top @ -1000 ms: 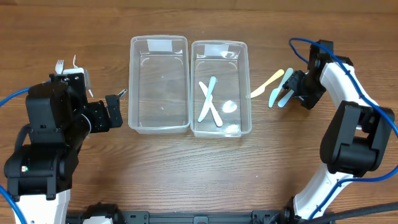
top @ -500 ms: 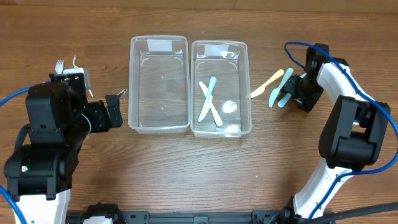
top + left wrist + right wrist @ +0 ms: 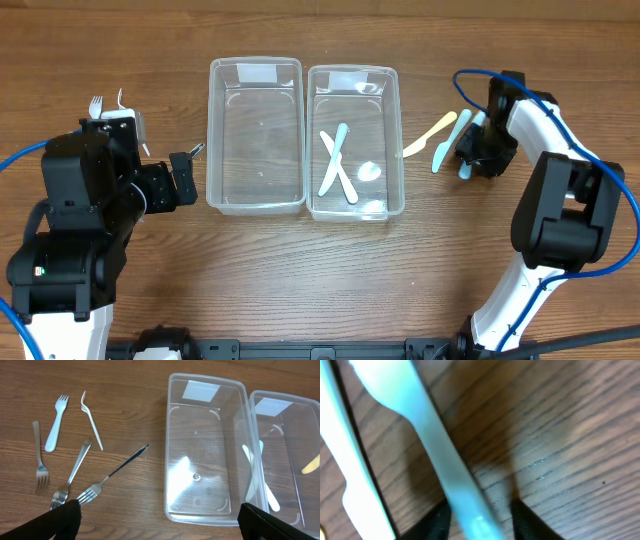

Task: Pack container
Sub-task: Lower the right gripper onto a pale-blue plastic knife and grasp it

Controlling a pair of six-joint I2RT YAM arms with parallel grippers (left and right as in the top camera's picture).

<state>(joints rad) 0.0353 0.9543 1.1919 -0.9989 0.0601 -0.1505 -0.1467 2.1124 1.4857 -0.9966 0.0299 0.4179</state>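
The right hand is down at the desk. Its two black fingers are drawn in narrow on either side of the handle of a pale blue utensil. Up close, one finger looks to be against the plastic, but I cannot tell whether both pads really pinch it. Just beside that hand, on its container side, lies a pale blue knife. Past that is a yellow knife whose tip comes near the wall of the right container. Inside that clear tub, well away from the hand, two pale utensils lie crossed. Across the desk the left hand hangs with its fingers spread wide and nothing between them. Ahead of it and toward its right finger stands the left container, empty and touching its neighbour along the long side. Ahead and toward its left finger, forks are scattered on the wood. A white plastic fork and a second white fork lie farthest out. Three metal forks lie nearer, and the tines of one are close to the fingertip.
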